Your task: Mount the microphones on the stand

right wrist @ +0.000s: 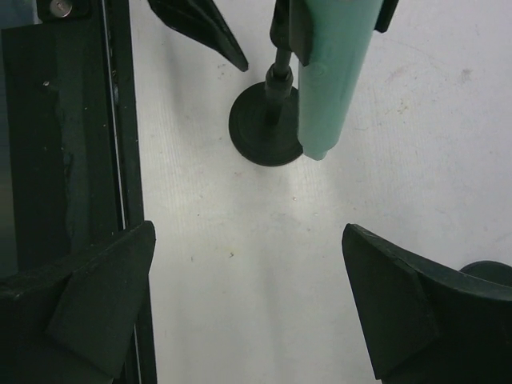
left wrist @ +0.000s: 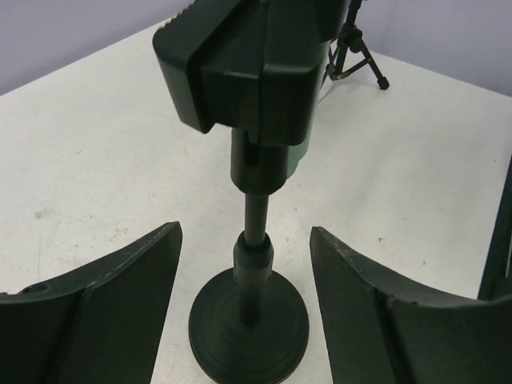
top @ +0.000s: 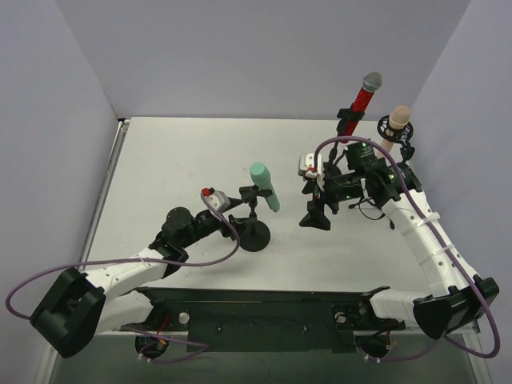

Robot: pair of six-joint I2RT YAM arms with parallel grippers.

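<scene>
The mint-green microphone (top: 264,186) sits tilted in the clip of a small black stand with a round base (top: 254,236) at the table's middle. My left gripper (top: 238,212) is open, its fingers on either side of that stand's pole (left wrist: 256,220) without touching it; the clip (left wrist: 248,72) fills the top of the left wrist view. The glittery red microphone (top: 364,96) and the peach-pink microphone (top: 396,122) stand upright in holders at the back right. My right gripper (top: 316,216) is open and empty over bare table, right of the green microphone (right wrist: 332,72).
A black tripod's legs (left wrist: 356,60) show beyond the stand. The black mounting rail (right wrist: 64,136) runs along the near table edge. Grey walls close the back and sides. A purple cable (top: 352,144) loops over the right arm.
</scene>
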